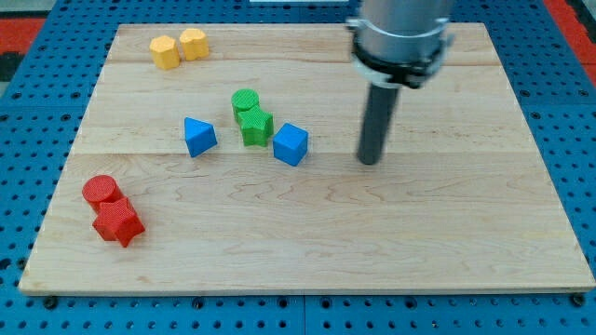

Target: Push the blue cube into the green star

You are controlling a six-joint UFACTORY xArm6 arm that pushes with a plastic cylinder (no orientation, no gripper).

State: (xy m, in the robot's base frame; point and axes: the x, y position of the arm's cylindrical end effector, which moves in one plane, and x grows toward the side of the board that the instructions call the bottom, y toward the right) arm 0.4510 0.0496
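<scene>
The blue cube point(291, 144) sits near the board's middle, just to the right of and slightly below the green star point(254, 127); the two are touching or nearly so. A green cylinder point(245, 100) stands right above the star. My tip point(371, 162) rests on the board to the right of the blue cube, about a block's width and a half away, at roughly the same height in the view.
A blue triangular block point(198, 137) lies left of the green star. Two yellow blocks point(179, 47) sit at the top left. A red cylinder point(101, 192) and red star point(117, 223) sit at the bottom left. The wooden board point(447, 242) lies on a blue pegboard.
</scene>
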